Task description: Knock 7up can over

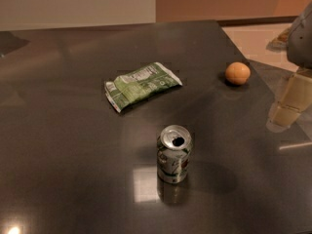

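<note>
Can (174, 154) upright, long axis vertical, tab hole up.
Gripper (287, 108) at right edge (grip state: cannot tell), well apart.

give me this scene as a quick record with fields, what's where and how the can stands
table: dark, glossy
7up can: upright, middle front, top opened
snack bag: green, lying flat, behind the can to its left
orange round object: back right, apart from bag and can
pincer: right edge of the view, apart from the can
task status: can not yet knocked over
</note>
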You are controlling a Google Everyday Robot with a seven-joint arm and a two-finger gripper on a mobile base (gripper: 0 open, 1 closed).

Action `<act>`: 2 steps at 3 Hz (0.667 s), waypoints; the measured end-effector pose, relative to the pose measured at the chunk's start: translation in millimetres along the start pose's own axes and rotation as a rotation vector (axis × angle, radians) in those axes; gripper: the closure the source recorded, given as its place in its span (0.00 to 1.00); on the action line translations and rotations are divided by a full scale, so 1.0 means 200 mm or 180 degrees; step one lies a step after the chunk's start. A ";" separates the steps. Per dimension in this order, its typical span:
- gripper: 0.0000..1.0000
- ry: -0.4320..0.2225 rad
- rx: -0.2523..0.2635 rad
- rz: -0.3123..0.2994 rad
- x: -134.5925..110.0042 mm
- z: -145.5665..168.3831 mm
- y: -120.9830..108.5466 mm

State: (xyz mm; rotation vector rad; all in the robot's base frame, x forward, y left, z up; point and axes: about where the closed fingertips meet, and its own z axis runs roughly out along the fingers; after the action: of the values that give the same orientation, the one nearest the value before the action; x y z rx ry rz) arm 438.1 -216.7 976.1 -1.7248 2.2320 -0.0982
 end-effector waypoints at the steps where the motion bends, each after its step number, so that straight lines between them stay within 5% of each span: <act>1: 0.00 0.0000 0.0000 0.0000 0.00 0.00 0.00; 2: 0.00 -0.0096 -0.0023 -0.0057 -0.02 0.00 0.01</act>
State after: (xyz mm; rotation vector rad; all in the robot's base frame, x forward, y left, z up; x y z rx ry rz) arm 436.9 -211.4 977.3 -1.7386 2.1986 -0.0678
